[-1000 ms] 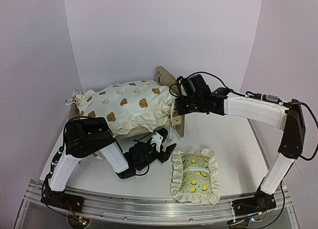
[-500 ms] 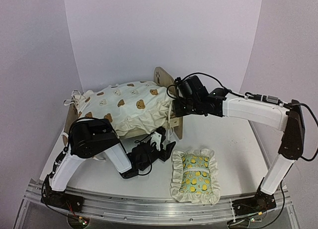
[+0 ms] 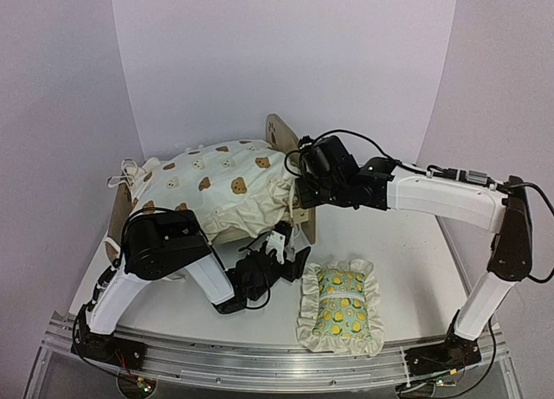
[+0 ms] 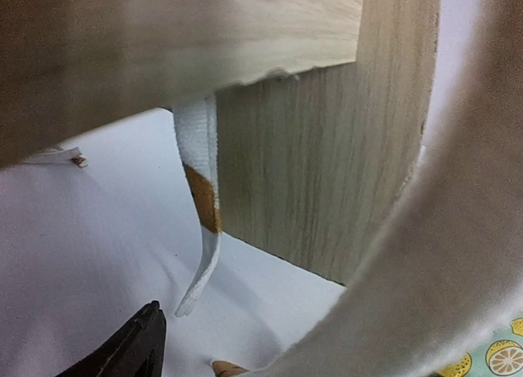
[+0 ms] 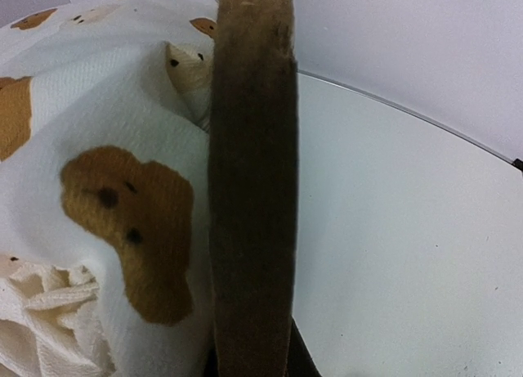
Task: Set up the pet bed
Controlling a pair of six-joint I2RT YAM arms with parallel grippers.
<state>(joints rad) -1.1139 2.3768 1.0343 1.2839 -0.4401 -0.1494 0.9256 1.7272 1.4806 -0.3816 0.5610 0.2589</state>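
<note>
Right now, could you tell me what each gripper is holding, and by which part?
The right gripper clamps the pet bed by its headboard; for the left gripper I cannot tell.

The place is a robotics lab test cell. Plain pale-lilac backdrop panels [image 3: 286, 53] wall in a white tabletop [image 3: 389, 252] at 9, 12 and 3 o'clock. At 6 o'clock a ribbed aluminium mounting rail [image 3: 260, 357] carries the bolted bases of a white-and-black left arm [image 3: 164, 252] and right arm [image 3: 441, 196], with thin black cables [image 3: 351, 131] trailing loose. A small light-wood pet bed [image 3: 279, 132] and a green lemon-print ruffled pillow [image 3: 339, 305] sit as staged props.
</note>
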